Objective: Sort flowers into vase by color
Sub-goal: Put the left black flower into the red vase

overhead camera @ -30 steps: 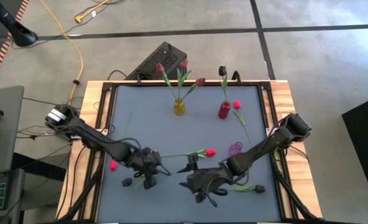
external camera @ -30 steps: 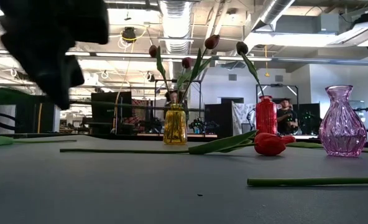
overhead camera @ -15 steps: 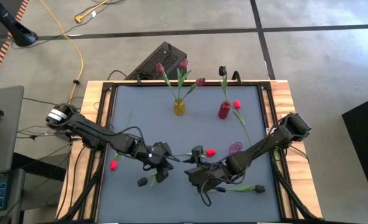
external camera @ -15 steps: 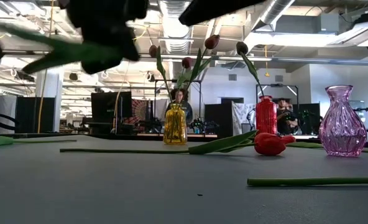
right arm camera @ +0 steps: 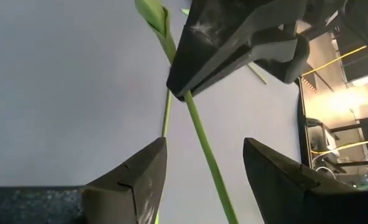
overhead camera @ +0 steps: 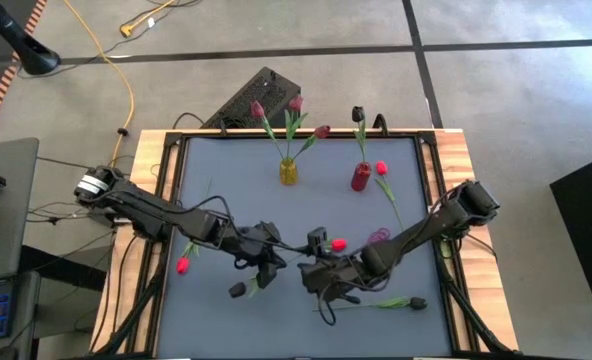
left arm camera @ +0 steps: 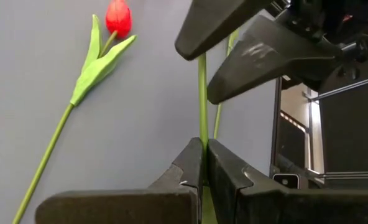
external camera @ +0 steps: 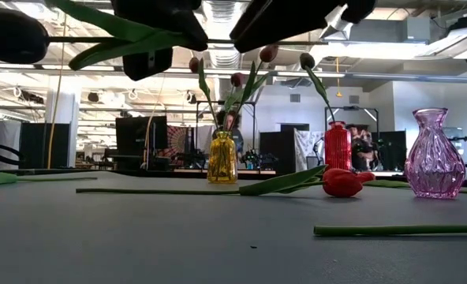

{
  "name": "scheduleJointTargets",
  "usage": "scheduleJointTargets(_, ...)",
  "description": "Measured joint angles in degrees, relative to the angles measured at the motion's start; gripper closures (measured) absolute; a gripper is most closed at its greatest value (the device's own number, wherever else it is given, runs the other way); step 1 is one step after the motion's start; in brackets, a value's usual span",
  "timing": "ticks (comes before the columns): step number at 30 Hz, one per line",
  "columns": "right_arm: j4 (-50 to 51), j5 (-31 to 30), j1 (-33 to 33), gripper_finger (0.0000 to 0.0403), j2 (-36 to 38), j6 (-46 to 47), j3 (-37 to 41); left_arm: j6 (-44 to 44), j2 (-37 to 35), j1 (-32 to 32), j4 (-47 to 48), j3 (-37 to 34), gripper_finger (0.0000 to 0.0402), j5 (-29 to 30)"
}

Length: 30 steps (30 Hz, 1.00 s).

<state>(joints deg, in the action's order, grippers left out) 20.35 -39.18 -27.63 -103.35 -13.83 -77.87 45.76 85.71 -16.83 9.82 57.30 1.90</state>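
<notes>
Left gripper clamped on a lifted tulip's stem, dark head hanging out to the left above the table. Right gripper jaws wide, stem running between them, not yet pinched. Risk: closing off-line knocks the stem sideways or twists it in the left's hold; fingers sit very near and may collide.

In the low view both arms are cut off by the top edge, so neither hand shows whole. The held black tulip is blurred and runs off the left edge. In the right wrist view its stem leaves the bottom edge, head unseen.
</notes>
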Motion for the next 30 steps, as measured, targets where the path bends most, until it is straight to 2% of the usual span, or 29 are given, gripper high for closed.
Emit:
scheduleJointTargets(5,1.54,-1.12,0.1,0.0194,-0.02,0.19,0.0,-0.02,0.01,0.09,0.07,0.0,0.04,-0.1)
scheduleJointTargets(18,2.18,-1.29,0.1,0.0319,-0.04,0.24,0.0,-1.15,0.01,1.28,0.17,0.0,0.04,-1.7)
scheduleJointTargets(21,2.42,-1.11,0.03,0.0341,-0.04,0.68,0.0,-3.88,0.01,1.25,-0.05,0.0,0.04,-1.59)
scheduleJointTargets(26,2.66,4.42,-0.16,0.0377,-0.04,7.89,0.0,-10.47,0.01,1.12,-0.84,-0.02,0.0386,-0.44)
scheduleJointTargets(30,2.72,12.05,0.0,0.0378,-0.04,13.04,-0.04,-17.71,-0.02,1.76,-2.63,-0.02,0.035,0.08)
